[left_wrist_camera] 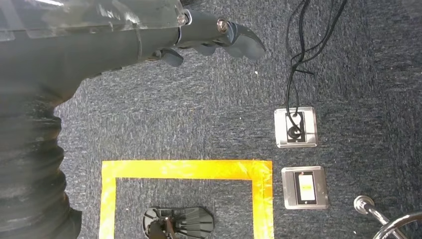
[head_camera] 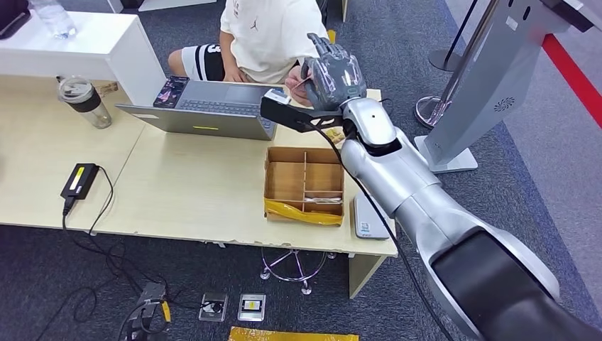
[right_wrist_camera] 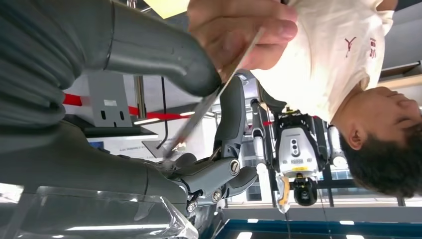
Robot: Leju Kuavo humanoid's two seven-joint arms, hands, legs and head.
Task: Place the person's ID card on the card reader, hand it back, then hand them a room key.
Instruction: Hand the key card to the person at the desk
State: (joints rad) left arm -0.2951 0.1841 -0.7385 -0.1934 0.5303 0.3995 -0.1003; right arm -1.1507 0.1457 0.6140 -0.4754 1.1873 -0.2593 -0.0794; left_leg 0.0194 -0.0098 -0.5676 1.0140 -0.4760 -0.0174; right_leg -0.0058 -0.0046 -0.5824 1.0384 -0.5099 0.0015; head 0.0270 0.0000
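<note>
Between thumb and fingers, a thin card edge-on.

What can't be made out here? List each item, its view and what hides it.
- Card: edge-on in the right wrist view, so its print is unreadable; in the head view the right hand covers it.
- Card reader: half hidden by the right arm in the head view.
- Person's hand: cut off by the picture's edge.
</note>
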